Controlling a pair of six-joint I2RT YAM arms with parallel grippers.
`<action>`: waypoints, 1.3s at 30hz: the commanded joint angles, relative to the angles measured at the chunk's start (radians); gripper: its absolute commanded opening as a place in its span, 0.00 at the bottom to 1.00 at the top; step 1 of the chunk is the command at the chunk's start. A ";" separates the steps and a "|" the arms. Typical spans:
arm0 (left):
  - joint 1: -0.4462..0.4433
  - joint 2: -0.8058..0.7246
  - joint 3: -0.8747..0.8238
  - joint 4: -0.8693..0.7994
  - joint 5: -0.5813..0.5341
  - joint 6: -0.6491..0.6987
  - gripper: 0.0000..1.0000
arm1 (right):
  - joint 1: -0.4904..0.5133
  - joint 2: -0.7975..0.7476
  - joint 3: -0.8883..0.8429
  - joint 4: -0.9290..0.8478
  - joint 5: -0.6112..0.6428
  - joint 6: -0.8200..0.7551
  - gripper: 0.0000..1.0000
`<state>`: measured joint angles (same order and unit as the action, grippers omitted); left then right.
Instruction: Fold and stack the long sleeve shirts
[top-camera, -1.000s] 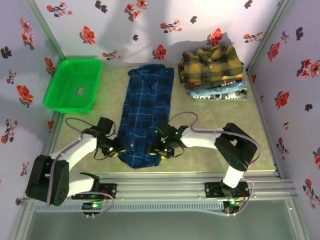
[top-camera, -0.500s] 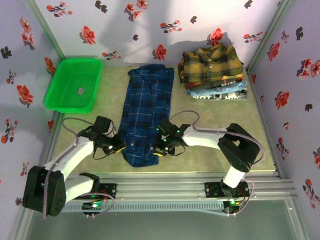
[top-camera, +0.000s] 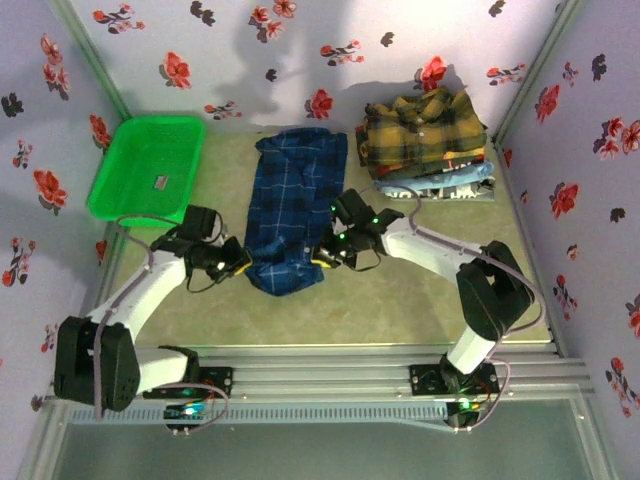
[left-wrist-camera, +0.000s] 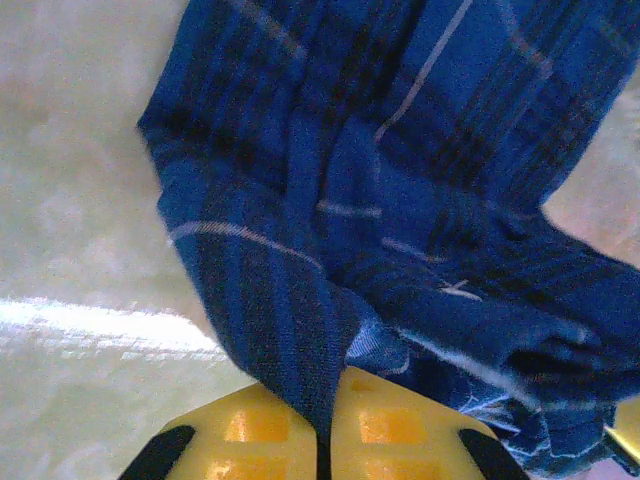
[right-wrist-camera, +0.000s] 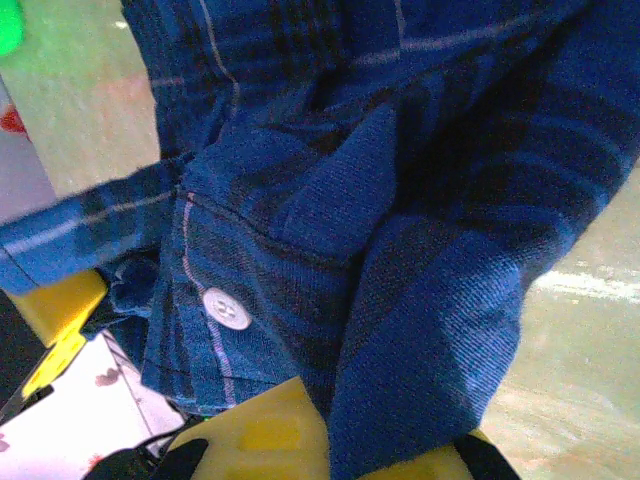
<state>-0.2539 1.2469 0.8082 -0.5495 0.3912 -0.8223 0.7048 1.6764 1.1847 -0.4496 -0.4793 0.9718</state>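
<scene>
The dark blue plaid shirt (top-camera: 292, 205) lies lengthwise mid-table, its near hem bunched. The left gripper (top-camera: 240, 264) is clamped on the hem's left corner and the right gripper (top-camera: 322, 258) on its right corner. A mustard plaid shirt (top-camera: 422, 125) tops the folded stack at back right. A green basket (top-camera: 135, 160) sits back left, apart.

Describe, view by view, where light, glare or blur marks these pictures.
Top external: shadows fall on the back wall above the dark blue plaid shirt. Left wrist: a bright glare streak crosses the table. Right wrist: weave sharp mid-frame, corners blurred.
</scene>
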 joint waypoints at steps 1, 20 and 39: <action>0.022 0.052 0.090 0.053 0.033 -0.017 0.08 | -0.047 0.035 0.083 -0.094 -0.032 -0.087 0.02; 0.054 0.397 0.441 0.099 0.105 0.043 0.07 | -0.267 0.272 0.373 -0.167 -0.159 -0.191 0.03; 0.065 0.647 0.622 0.128 0.132 0.066 0.08 | -0.378 0.457 0.541 -0.252 -0.175 -0.273 0.10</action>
<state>-0.2062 1.8538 1.3895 -0.4370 0.5217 -0.7792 0.3538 2.1075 1.6878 -0.6453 -0.6807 0.7319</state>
